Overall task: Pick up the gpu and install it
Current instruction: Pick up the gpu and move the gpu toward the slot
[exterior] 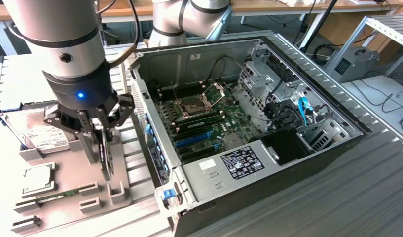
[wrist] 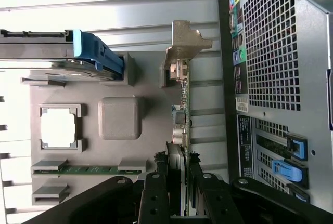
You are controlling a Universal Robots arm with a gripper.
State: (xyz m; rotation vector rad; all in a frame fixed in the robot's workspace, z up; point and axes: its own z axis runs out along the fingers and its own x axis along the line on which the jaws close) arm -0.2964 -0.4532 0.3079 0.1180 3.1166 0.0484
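Wrist view: end effector [wrist: 183, 164] clenched on gpu [wrist: 182, 104], card upright on edge, just beside computer case [wrist: 270, 52].

Grey metal computer case [exterior: 188, 61] lies open on its side on a ribbed grey metal table [exterior: 333, 197]. Green motherboard [exterior: 214, 123] with blue expansion slots [exterior: 191, 139] is exposed inside. At the exterior view's left of the case, a grey plastic parts tray [exterior: 69, 170] holds a silver boxy hard drive with white label [exterior: 40, 136], a square silver processor chip [exterior: 35, 178] and a narrow green memory stick [exterior: 56, 195].
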